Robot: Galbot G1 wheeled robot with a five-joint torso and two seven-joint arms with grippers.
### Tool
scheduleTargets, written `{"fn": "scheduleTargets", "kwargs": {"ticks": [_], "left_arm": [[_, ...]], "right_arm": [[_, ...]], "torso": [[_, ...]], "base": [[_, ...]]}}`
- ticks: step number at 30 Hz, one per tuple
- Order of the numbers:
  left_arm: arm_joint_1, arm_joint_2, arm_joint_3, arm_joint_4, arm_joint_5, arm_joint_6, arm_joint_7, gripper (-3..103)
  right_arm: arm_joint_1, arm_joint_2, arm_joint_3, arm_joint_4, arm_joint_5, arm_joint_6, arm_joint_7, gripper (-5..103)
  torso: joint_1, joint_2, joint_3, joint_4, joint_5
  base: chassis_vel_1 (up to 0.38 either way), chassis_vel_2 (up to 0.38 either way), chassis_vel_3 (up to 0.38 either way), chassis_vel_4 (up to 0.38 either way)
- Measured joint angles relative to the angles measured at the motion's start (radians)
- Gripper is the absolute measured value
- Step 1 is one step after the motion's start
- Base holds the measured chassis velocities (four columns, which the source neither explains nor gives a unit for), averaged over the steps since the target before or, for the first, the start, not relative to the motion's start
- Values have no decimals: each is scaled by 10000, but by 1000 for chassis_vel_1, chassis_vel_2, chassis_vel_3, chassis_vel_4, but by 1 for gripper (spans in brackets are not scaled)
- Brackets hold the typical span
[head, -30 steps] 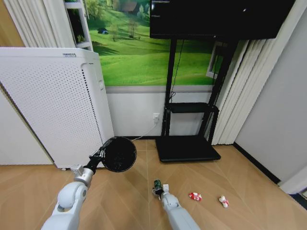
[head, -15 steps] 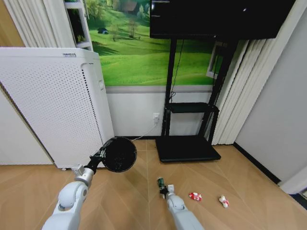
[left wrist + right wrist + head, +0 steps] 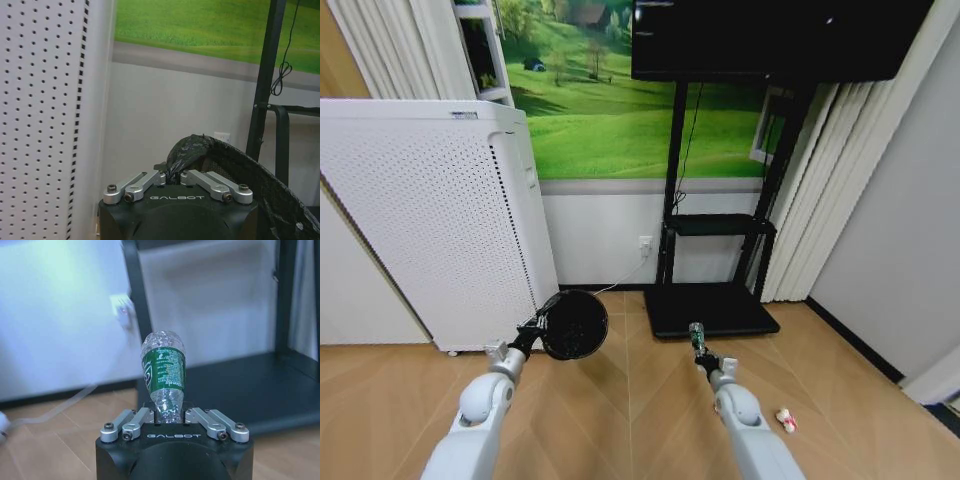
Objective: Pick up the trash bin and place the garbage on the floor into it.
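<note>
My left gripper (image 3: 536, 333) holds the small round black trash bin (image 3: 572, 324) in the air, its opening tipped toward me, in front of the white cabinet. In the left wrist view the left gripper (image 3: 172, 175) is shut on the bin's rim (image 3: 240, 167) and its bunched black liner. My right gripper (image 3: 704, 357) is shut on the little green bottle (image 3: 697, 336), which stands upright above the floor (image 3: 620, 400), right of the bin. The right wrist view shows the bottle (image 3: 164, 371) clamped by its lower end. A red-and-white wrapper (image 3: 786, 420) lies on the floor at the right.
A tall white perforated cabinet (image 3: 430, 220) stands at the left. The black TV stand base (image 3: 710, 310) sits straight ahead against the wall, with a cable and socket (image 3: 646, 243) beside it. Curtains and a grey wall (image 3: 890, 250) close off the right.
My right gripper has risen from the floor with the bottle and moved right and away from me. The left arm has shifted the bin slightly lower and to the right.
</note>
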Motion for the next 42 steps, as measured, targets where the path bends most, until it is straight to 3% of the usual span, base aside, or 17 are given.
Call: {"fn": "scheduleTargets", "kwargs": {"ticks": [5,11,20,34,36,39,41,42], "left_arm": [[-674,-136,748,563,226,0,-108,7],[-2268,-759,2449,1978,656,-83,-253,7],[-3060,-1411,3964,2722,858,-237,-308,7],[-3095,-1932,4177,3221,1140,-515,-212,7],[-3095,-1950,4174,3211,1144,-516,-216,7],[-3055,-1912,4139,3067,1144,-515,-221,7],[-3034,-1888,4119,3038,1144,-514,-222,7],[-3003,-1855,4091,3011,1143,-511,-225,7]], "right_arm": [[-187,-103,17,1110,465,-334,10,22],[-670,-88,-70,2448,582,-538,23,22],[-112,279,-881,2437,198,-813,-169,22],[182,347,-1665,2032,-335,-902,-180,19],[151,350,-1729,1976,-422,-836,-197,24],[144,369,-1840,1832,-561,-745,-218,40],[157,378,-1865,1797,-592,-732,-219,40],[181,388,-1891,1774,-600,-726,-220,46]], "torso": [[0,-1,0,-2,-2],[1,0,1,-7,-2],[1,0,1,-7,-2],[0,-1,0,-4,-4],[0,-1,1,-4,-5],[0,0,0,-5,-5],[0,0,0,-4,-4],[0,0,0,-4,-5]], "base": [[0,0,0,0],[0,0,0,0],[0,0,0,0],[0,0,0,0],[0,0,0,0],[0,0,0,0],[0,0,0,0],[0,0,0,0]]}}
